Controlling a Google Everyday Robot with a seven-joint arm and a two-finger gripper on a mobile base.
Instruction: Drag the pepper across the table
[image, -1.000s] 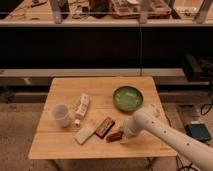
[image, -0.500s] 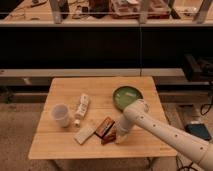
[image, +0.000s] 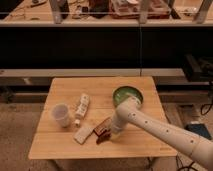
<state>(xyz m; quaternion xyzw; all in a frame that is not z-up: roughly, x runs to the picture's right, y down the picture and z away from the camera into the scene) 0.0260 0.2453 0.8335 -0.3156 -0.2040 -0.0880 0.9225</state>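
Near the front of the table (image: 65, 92), the claw (image: 112, 131) sits at the diagonally lying pepper (image: 102, 137); whether it grips, I cannot tell.

Gripper (image: 113, 131) is low at the centre-bottom of the frame, right beside the pepper (image: 102, 137) near the table's (image: 65, 87) front edge. The way left is crowded, with a brown packet (image: 103, 125) close by and a flat white packet (image: 83, 134) just beyond it. The white cup (image: 61, 114) and white bottle (image: 81, 106) stand further up-left. The green bowl (image: 127, 94) blocks the upper right. Bare wood runs along the table's back band and its lower-left front strip.
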